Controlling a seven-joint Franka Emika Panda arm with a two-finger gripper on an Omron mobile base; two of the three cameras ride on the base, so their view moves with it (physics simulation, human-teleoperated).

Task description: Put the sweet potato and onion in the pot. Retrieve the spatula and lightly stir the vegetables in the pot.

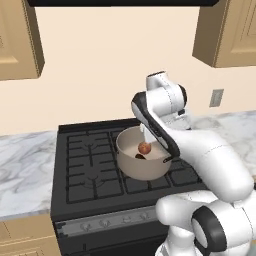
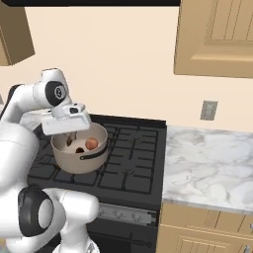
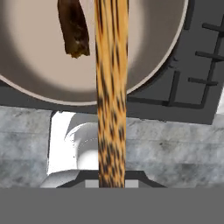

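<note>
There are no words, numbers, labels or signs to read anywhere in these pictures.
</note>
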